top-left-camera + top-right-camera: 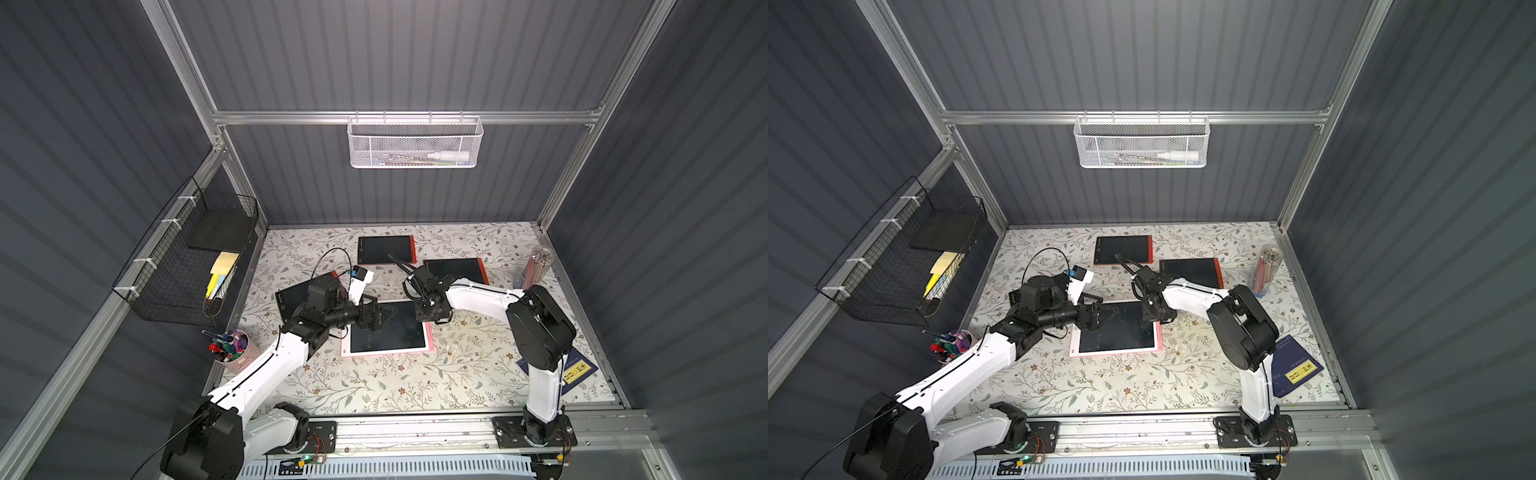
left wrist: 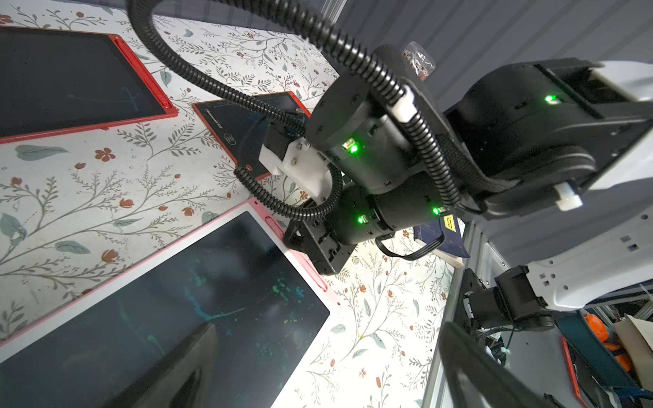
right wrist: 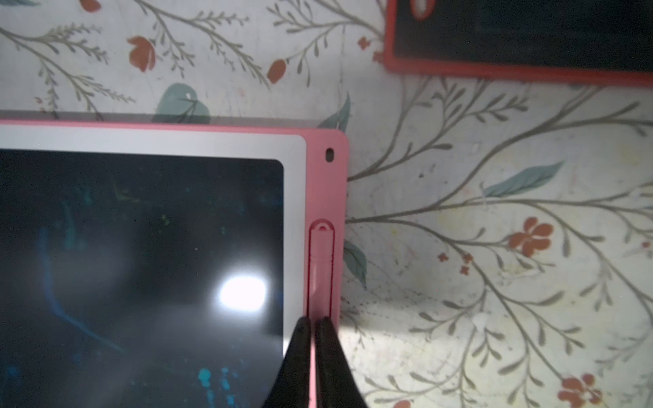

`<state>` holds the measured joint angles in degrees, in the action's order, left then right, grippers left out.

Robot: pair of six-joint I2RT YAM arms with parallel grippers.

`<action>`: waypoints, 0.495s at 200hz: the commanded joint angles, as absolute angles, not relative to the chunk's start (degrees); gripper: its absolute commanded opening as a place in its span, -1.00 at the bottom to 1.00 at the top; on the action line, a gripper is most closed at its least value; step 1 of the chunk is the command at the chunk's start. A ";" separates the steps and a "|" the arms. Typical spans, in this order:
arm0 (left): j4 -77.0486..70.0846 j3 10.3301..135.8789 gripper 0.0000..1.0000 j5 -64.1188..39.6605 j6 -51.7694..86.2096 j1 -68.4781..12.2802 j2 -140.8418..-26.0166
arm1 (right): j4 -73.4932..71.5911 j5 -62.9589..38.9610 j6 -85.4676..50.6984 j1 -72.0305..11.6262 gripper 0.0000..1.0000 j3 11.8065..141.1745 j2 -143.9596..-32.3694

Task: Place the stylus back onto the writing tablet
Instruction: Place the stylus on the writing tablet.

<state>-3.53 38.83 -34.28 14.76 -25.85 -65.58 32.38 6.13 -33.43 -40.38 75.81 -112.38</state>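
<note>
Stylus: you have the stylus (image 3: 321,268) lying lengthwise in the slot along the pink edge of the writing tablet (image 3: 327,183). Its rounded end points toward the corner with the small hole. Where you can see it, it looks level with the frame.
Right jaws: the right gripper (image 3: 314,325) has its jaws drawn almost together, with only a sliver of pink showing between the tips. The tips sit on or just above the stylus's lower part. You cannot tell whether they pinch it or merely press on it.
Left jaws: the left gripper (image 1: 387,313) hangs over the tablet's dark screen, jaws spread wide, nothing between them.
Tablet: it lies flat on the floral surface (image 1: 374,386), apart from a red tablet (image 1: 386,249) farther back.
Done: by my reading, the placement itself, since the stylus is in its holder.
Left: the stretch under the tips is hidden, so confirm the stylus is seated along its whole length. Then let go and lift the right arm clear without dragging it out.
</note>
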 commanded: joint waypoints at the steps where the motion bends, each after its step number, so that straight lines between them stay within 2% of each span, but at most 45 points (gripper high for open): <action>1: -3.96 38.85 0.99 -33.98 14.97 -26.20 -65.31 | 32.93 5.88 -33.18 -40.21 -0.77 77.29 -114.39; 57: -4.04 38.92 0.99 -35.07 14.49 -26.20 -65.12 | 28.73 -0.54 -34.70 -39.62 -0.76 73.98 -115.58; 99: -3.69 39.36 0.99 -32.89 14.51 -26.36 -65.34 | 26.36 -0.66 -34.06 -37.84 -0.74 70.31 -108.38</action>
<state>-3.53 38.83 -34.26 14.74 -25.85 -65.58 26.85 0.95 -34.09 -38.72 73.71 -111.72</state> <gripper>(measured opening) 0.994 0.127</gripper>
